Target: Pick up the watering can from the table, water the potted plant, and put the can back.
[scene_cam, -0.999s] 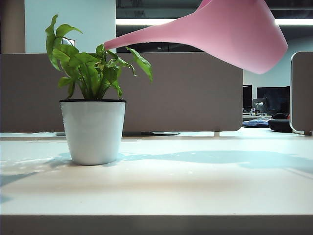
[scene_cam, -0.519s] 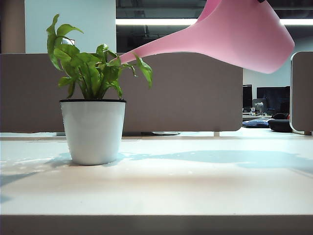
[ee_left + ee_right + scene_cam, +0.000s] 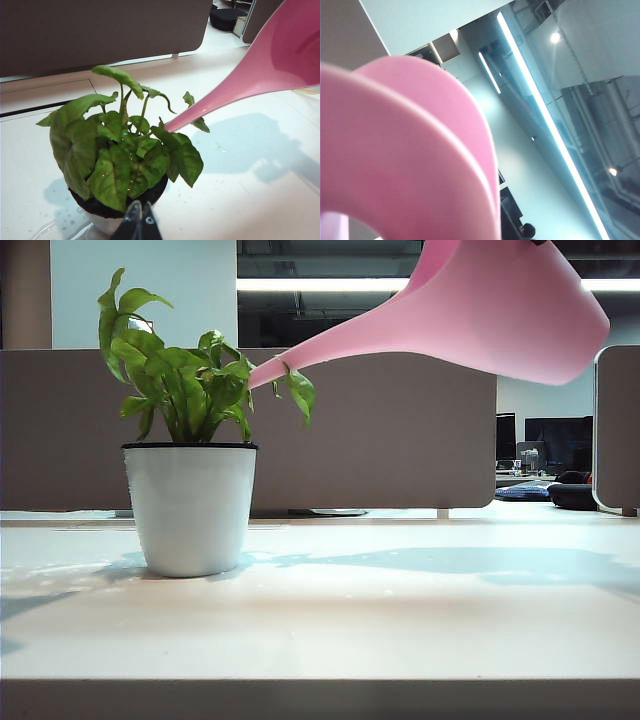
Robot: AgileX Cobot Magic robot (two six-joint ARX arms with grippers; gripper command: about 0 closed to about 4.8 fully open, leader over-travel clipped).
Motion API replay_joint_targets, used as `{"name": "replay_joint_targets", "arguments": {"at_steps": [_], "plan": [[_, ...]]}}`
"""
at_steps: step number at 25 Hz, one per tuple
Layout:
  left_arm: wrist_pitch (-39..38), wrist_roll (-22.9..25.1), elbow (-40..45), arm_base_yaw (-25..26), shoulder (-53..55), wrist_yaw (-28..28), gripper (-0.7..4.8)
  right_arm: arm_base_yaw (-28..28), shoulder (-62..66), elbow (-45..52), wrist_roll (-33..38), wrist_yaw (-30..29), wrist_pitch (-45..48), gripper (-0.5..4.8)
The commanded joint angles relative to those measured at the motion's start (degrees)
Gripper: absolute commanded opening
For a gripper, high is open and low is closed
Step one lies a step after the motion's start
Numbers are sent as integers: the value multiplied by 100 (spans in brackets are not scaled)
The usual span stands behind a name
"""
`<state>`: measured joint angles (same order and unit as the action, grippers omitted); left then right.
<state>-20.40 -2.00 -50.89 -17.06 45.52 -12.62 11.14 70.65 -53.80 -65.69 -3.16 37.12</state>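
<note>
The pink watering can [image 3: 510, 320] hangs tilted in the air at the upper right, above the table [image 3: 400, 610]. Its long spout slants down to the left, and the tip rests among the leaves of the potted plant [image 3: 190, 505]. The can's pink body [image 3: 405, 150] covers the left part of the right wrist view and hides my right gripper's fingers, which carry the can. In the left wrist view the spout [image 3: 215, 97] ends over the green leaves [image 3: 120, 155]. My left gripper [image 3: 140, 210] is shut and empty, well away from the pot and higher than its rim.
A grey partition panel [image 3: 400, 430] runs behind the table, and a second panel [image 3: 618, 430] stands at the far right. Water droplets [image 3: 65, 220] speckle the tabletop by the pot. The table's darker front edge [image 3: 320, 698] is nearest the exterior camera.
The can has tipped further. Its spout tip has dropped and drawn back to the right into the leaves, and the body has shifted slightly right. The pot has not moved.
</note>
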Motion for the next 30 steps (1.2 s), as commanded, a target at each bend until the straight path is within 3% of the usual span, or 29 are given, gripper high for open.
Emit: {"name": "replay_joint_targets", "arguments": {"at_steps": [1, 6, 30], "plan": [[68, 4, -37, -7, -13, -26, -4, 136, -105, -120, -68, 0, 337, 133], [-15, 4, -37, -7, -13, -28, -4, 369, -98, -337, -251, 2, 334, 133], [-50, 4, -37, -7, -13, -26, -4, 372, -94, -435, -614, 4, 278, 120]]}}
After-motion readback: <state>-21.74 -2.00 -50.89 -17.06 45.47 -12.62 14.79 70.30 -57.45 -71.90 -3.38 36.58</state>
